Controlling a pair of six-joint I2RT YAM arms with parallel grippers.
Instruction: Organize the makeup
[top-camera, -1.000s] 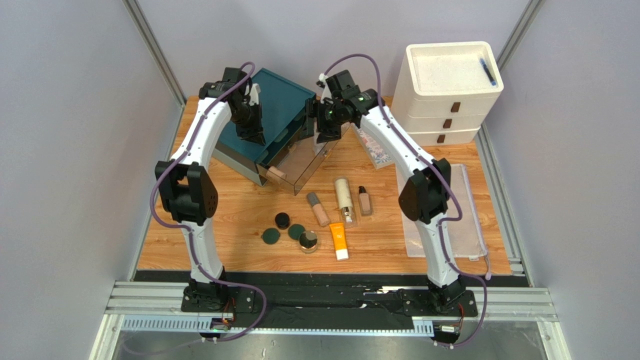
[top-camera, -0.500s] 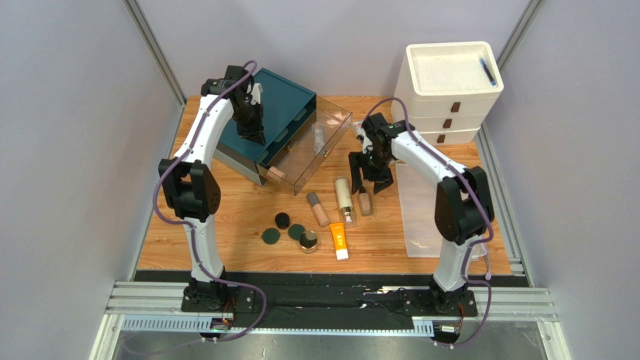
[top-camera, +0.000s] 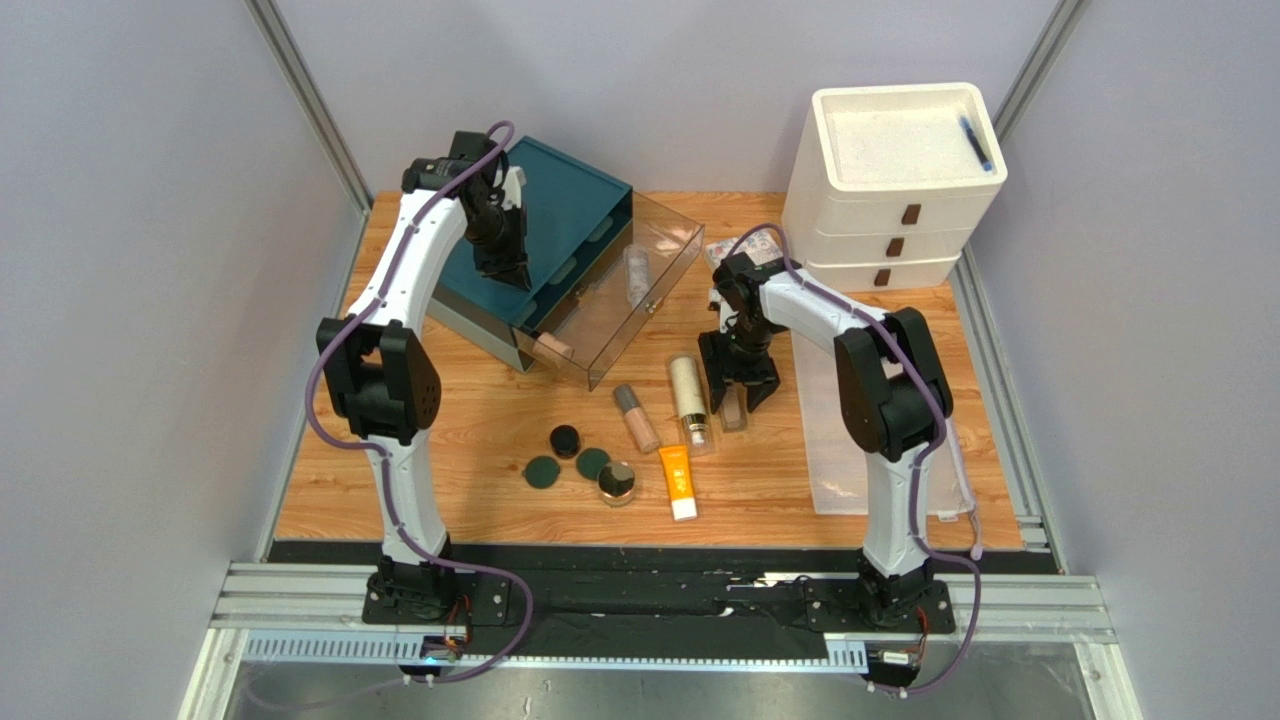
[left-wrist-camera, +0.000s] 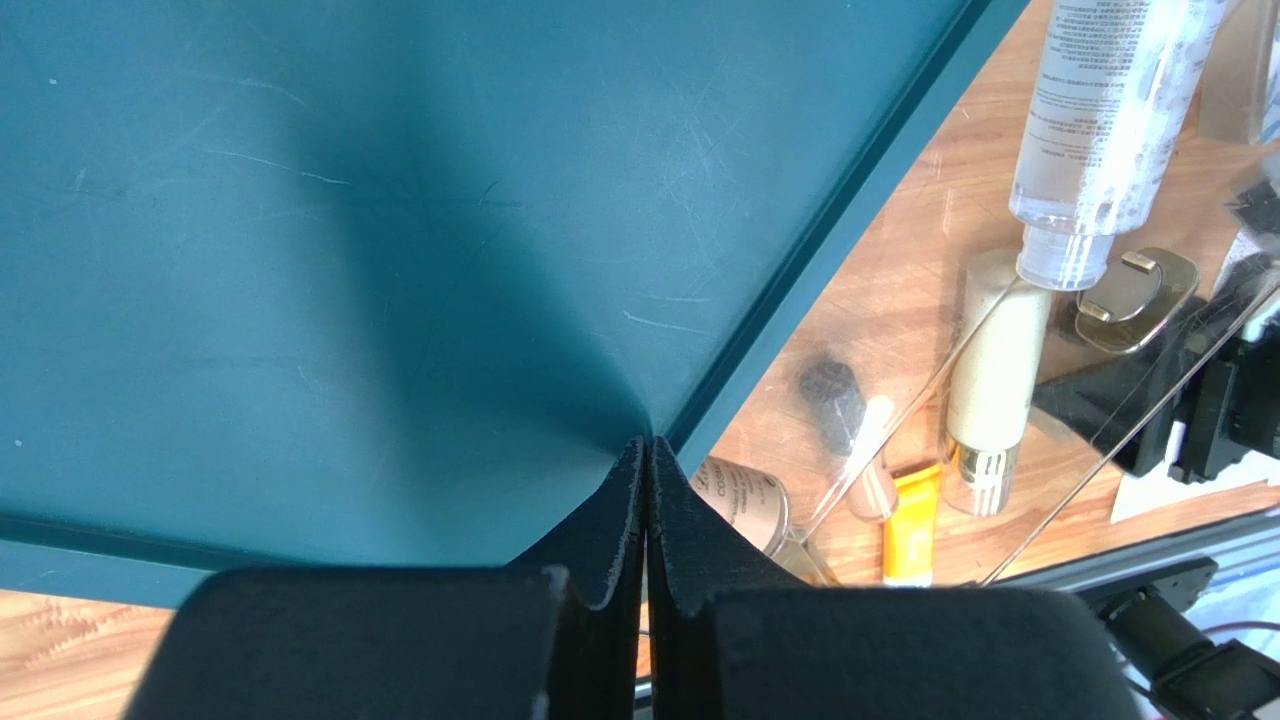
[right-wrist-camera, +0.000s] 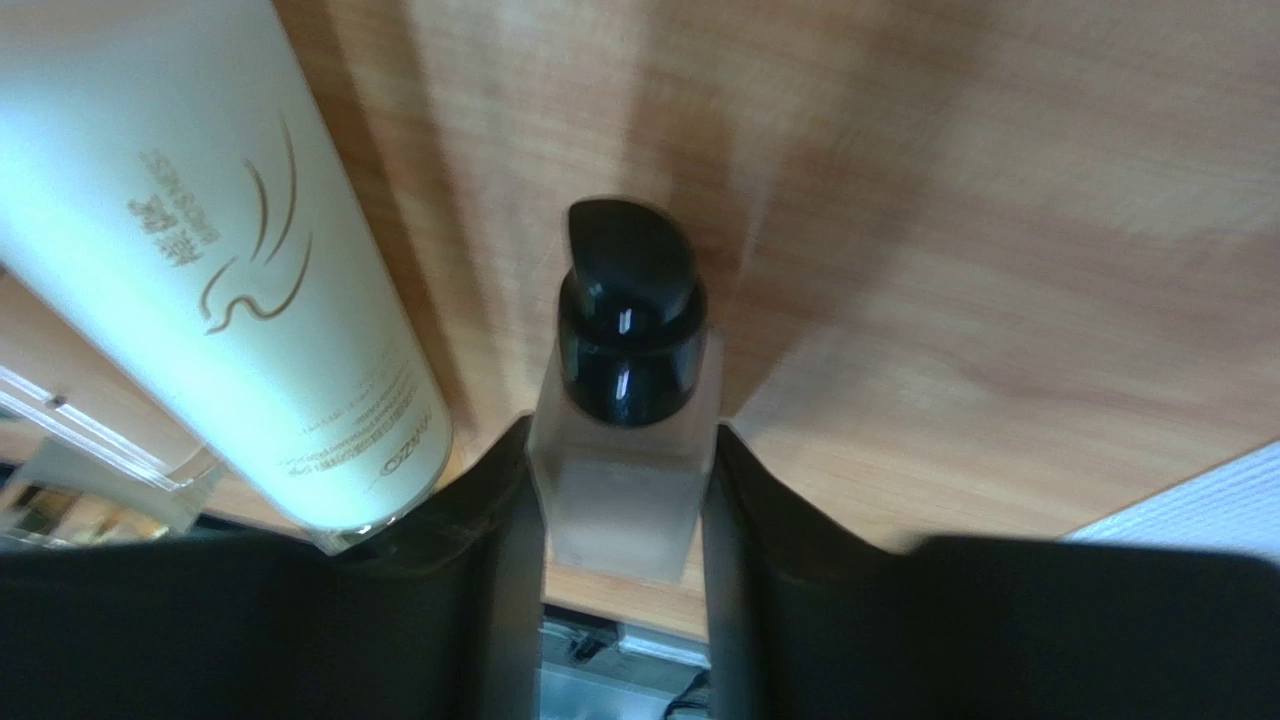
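My right gripper (top-camera: 738, 387) is down on the table, its fingers closed against both sides of a small beige bottle with a black cap (right-wrist-camera: 624, 450), which lies flat. A cream-gold bottle (top-camera: 690, 393) lies just left of it. A beige tube (top-camera: 637, 419), an orange white-capped tube (top-camera: 678, 482) and several round dark compacts (top-camera: 565, 440) lie in front. A clear tube (top-camera: 637, 273) and a tan bottle (top-camera: 553, 347) lie in the pulled-out clear drawer (top-camera: 661, 293). My left gripper (top-camera: 504, 270) is shut and empty, its tips on the teal box top (left-wrist-camera: 376, 225).
The teal box (top-camera: 564, 210) stands at the back left. A white three-drawer unit (top-camera: 897, 188) with a pen on top stands at the back right. A clear mesh pouch (top-camera: 902, 450) lies under my right arm.
My right arm has swung from the clear drawer to the small beige bottle, come down and closed around it. My left arm has not moved.
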